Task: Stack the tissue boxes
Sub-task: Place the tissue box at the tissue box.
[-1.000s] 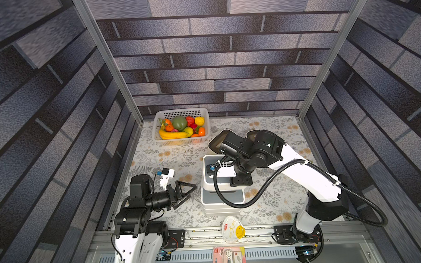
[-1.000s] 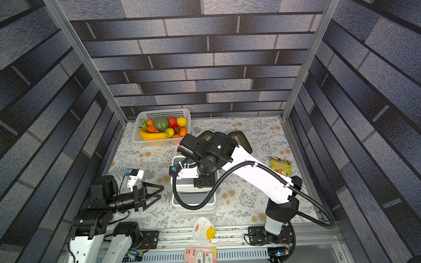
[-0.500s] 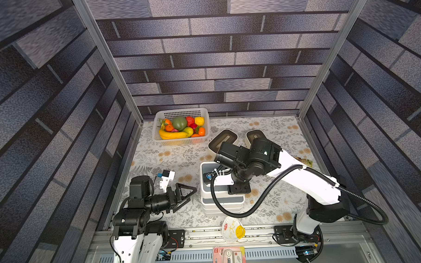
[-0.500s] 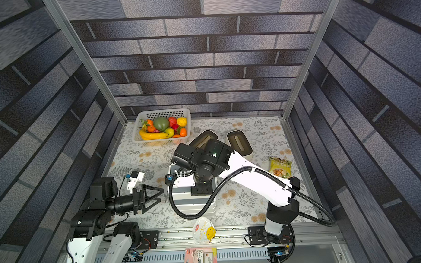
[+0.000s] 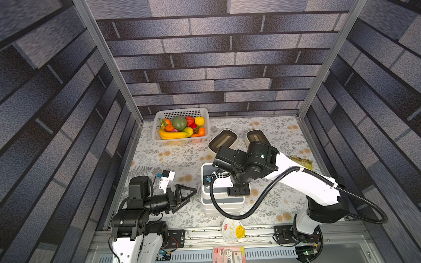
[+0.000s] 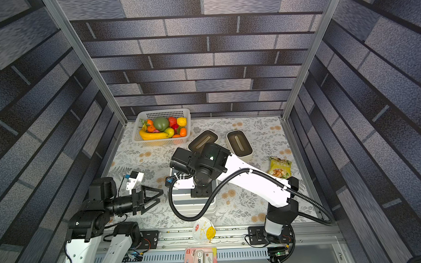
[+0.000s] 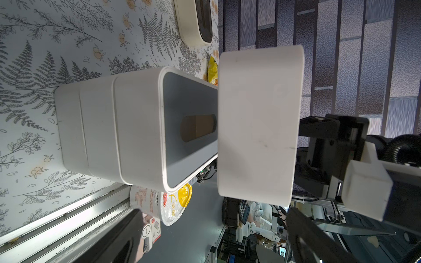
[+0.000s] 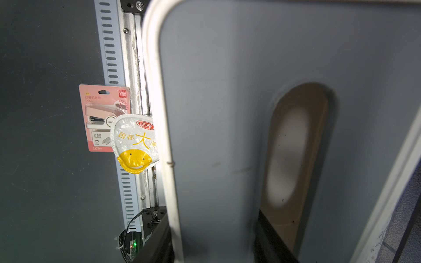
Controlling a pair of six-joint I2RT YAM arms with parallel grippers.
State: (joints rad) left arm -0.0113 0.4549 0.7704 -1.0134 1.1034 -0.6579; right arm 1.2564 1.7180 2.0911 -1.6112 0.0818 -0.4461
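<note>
While what look like three white boxes sit in a stack (image 5: 221, 205) mid-table, we see the right gripper (image 8: 214, 239) clenched on a fourth box (image 7: 257, 123) by its grey lid, just over the stack. Two cream boxes (image 5: 223, 141) remain on the table behind. The left gripper (image 5: 191, 196) hangs beside the stack, jaws spread, empty. The stapler pack (image 8: 103, 116) reads "deli" and "TA201". The pouch (image 8: 134, 143) bears Chinese characters.

Floral table (image 5: 172, 160): tissue boxes (image 5: 223, 205), fruit basket (image 5: 180, 112)

The right arm (image 6: 252, 181) hung over a stack of white boxes (image 6: 190, 207); the left gripper (image 6: 159, 196), jaws spread, sat beside it, apart.
</note>
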